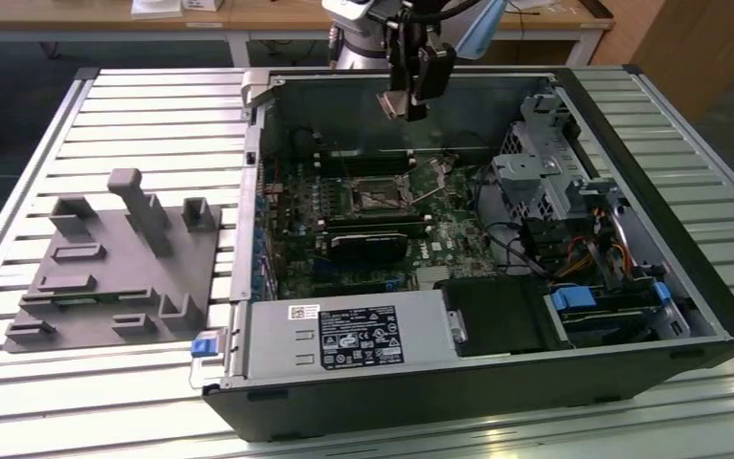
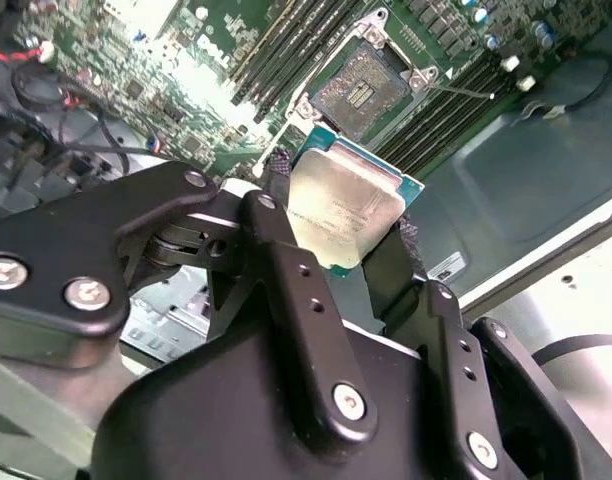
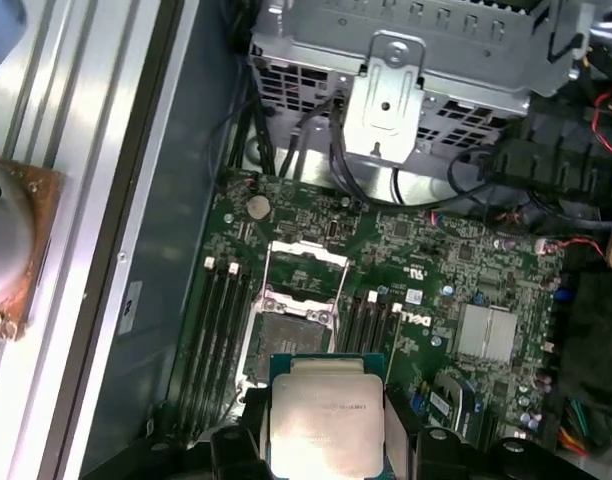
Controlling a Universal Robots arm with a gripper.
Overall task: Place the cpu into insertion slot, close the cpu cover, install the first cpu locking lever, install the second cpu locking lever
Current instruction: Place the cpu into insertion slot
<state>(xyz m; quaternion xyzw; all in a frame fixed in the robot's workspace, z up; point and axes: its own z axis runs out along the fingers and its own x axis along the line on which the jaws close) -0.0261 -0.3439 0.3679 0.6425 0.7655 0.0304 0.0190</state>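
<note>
Matte black claw point(image 2: 341, 215) with jointed links and silver screws.

Fingers point(image 2: 396, 265) hide two edges of the cpu point(image 2: 344, 205) in the second wrist view. In the first wrist view, the frame clips one chip side, and the chip masks part of the insertion slot point(image 3: 286, 335). Exterior view: arm point(image 1: 364, 24) cut off at the far edge.

A slatted metal table point(image 1: 150, 105) is bearing an open black computer case point(image 1: 469, 406) toward the exterior view's right; a grey moulded fixture point(image 1: 112, 273) is lying just beside it, on that view's left.
</note>
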